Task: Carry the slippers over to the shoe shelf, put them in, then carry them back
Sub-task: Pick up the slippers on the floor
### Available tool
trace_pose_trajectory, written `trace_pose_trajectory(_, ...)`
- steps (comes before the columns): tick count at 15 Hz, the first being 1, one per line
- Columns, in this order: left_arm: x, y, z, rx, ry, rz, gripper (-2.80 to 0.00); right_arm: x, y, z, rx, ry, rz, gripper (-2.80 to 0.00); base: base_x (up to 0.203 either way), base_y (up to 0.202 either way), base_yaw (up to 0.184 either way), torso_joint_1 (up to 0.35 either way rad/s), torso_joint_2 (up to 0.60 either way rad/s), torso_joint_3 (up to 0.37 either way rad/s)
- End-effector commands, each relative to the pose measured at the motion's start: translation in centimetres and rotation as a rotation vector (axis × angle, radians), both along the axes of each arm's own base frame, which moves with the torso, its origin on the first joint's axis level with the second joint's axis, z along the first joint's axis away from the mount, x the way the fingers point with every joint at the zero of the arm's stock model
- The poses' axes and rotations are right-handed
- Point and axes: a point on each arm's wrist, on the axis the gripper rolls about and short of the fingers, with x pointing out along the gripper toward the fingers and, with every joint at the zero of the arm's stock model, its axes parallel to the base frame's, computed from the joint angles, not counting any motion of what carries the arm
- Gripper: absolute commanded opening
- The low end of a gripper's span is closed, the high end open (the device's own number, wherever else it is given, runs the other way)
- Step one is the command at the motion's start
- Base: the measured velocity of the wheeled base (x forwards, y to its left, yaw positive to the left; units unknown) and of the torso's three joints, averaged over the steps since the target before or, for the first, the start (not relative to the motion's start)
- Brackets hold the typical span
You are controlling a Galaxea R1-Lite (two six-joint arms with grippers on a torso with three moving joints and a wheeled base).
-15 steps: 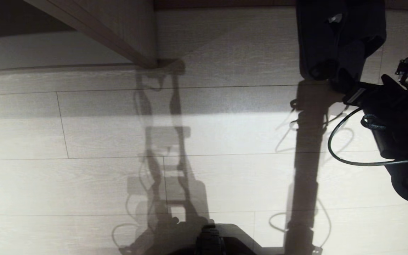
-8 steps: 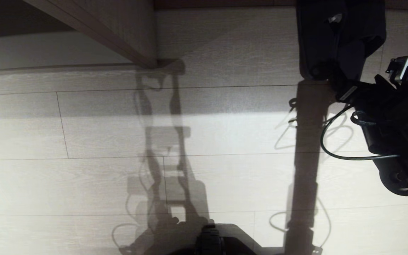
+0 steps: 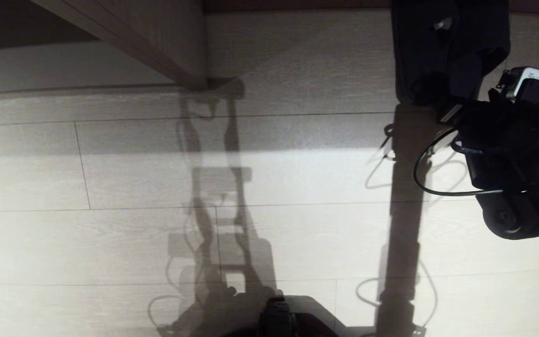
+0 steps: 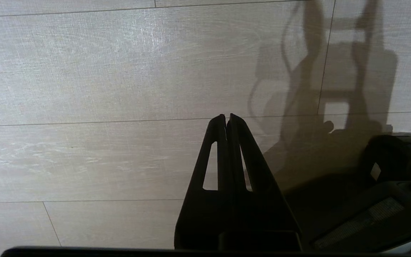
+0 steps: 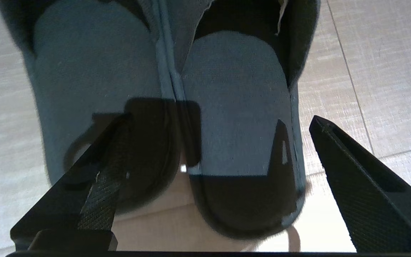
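The slippers (image 3: 419,42) lie side by side on the floor at the far right of the head view, dark and partly in shadow. Up close they look blue-grey (image 5: 234,89), heels toward the wrist camera. My right gripper (image 3: 442,91) reaches over their near ends and stands open (image 5: 219,119). One finger (image 5: 109,178) is above the left slipper's heel and the other is just outside the right slipper; nothing is gripped. The shoe shelf (image 3: 152,47) shows at the far left with its slanted panel and pale base board. My left gripper (image 4: 226,116) is shut and empty above bare floor.
Pale wood-plank floor (image 3: 110,187) fills the view, crossed by the robot's shadow. A black cable (image 3: 419,178) loops off the right arm. The dark top of my base (image 3: 279,320) shows at the near edge.
My right arm has moved down and a little left, bringing its open gripper closer to the slippers' near ends. The slippers and the left gripper have not moved.
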Motion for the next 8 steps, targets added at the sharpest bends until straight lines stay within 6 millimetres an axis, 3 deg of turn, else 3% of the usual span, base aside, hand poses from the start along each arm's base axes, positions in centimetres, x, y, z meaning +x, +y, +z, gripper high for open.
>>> trace_pose_trajectory(1,0.0,0.0,0.0,0.0,0.0,0.001,-2.8,1.0,0.1,0.3,0.002,-0.03,0.0,0.0,0.0,0.0,0.0,0.0,0.0,0.0)
trace_pose_trajectory(8,0.0,0.0,0.0,0.0,0.0,0.001,-2.8,3.7,0.2,0.9,-0.006,-0.1,-0.009,0.0,0.0,0.0,0.0,0.0,0.0,0.0)
